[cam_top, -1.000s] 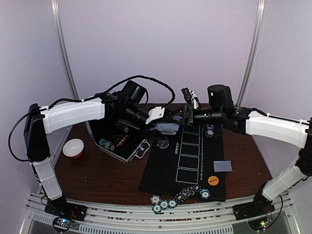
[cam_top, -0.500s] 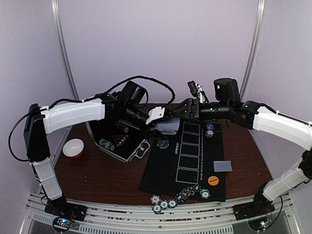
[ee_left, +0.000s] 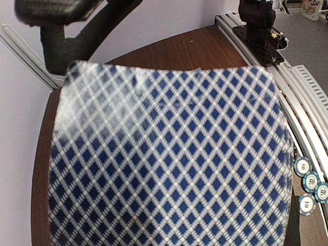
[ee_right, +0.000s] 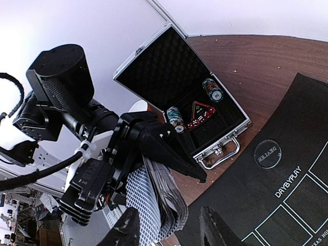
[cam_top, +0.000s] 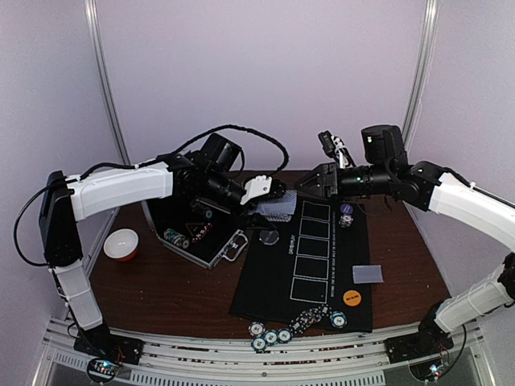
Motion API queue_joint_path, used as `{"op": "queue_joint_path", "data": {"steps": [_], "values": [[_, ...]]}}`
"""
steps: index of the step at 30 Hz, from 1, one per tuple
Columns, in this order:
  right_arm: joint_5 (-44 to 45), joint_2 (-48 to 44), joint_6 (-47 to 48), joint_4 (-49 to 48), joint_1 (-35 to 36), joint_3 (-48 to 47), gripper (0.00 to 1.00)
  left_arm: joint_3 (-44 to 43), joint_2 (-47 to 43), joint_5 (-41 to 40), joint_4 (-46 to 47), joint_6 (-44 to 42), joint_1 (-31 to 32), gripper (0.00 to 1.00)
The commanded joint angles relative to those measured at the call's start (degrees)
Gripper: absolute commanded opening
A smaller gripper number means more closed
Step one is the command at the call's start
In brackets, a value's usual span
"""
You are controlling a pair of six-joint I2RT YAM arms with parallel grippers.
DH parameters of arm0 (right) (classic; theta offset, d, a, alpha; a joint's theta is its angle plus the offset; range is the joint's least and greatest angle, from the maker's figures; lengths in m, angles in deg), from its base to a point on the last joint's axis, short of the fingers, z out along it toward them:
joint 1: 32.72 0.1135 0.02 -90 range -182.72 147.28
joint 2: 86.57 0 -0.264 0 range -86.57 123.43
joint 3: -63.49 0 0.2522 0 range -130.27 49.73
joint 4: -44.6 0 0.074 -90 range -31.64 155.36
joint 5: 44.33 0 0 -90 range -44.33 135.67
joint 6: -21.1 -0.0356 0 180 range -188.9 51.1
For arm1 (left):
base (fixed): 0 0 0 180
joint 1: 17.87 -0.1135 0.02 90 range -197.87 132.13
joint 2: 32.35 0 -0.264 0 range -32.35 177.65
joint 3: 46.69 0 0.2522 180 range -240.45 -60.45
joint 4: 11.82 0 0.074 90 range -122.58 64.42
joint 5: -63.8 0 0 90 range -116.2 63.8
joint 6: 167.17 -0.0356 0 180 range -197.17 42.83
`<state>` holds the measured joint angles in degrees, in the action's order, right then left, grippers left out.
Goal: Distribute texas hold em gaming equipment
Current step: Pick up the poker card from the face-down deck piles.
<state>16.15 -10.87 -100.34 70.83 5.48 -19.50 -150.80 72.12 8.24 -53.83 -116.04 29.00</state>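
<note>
In the left wrist view the playing cards (ee_left: 169,154) fill nearly the whole frame, blurred toward 10 o'clock and cut off at 6, hiding the fingers of the left gripper (cam_top: 278,197) that holds them. At 4 o'clock the poker chips (ee_left: 310,184) are clipped by the edge. In the right wrist view only the fingertips of the right gripper (ee_right: 171,228) show, cut off at 6 o'clock

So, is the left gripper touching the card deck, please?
Touching. The right wrist view shows the left gripper clamped on the card deck.
</note>
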Motion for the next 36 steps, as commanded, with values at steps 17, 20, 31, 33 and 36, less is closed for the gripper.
{"op": "queue_joint_path", "data": {"steps": [17, 20, 31, 33, 36], "values": [[-5.90, 2.00, -1.92, -4.98, -0.05, 2.15, 0.27, -0.01, -2.40, -0.22, 2.50, 0.40, -0.41, 0.58], [-6.04, 2.02, -1.83, -4.85, -0.04, 2.17, 0.20, -0.01, -2.48, -0.17, 2.49, 0.30, -0.40, 0.58], [-4.70, 0.06, 2.21, 1.28, -0.13, -0.54, 0.00, 0.17, -2.51, -0.81, 1.71, 0.07, -0.51, 0.58], [-4.92, -0.34, 2.82, 2.22, -0.20, -1.22, 0.00, 0.17, -2.51, -0.88, 1.62, 0.05, -0.55, 0.58], [-4.84, -1.21, 3.32, 2.96, -0.67, -2.13, 0.00, 0.26, -2.55, -0.96, 1.62, 0.03, -0.55, 0.58]]}}
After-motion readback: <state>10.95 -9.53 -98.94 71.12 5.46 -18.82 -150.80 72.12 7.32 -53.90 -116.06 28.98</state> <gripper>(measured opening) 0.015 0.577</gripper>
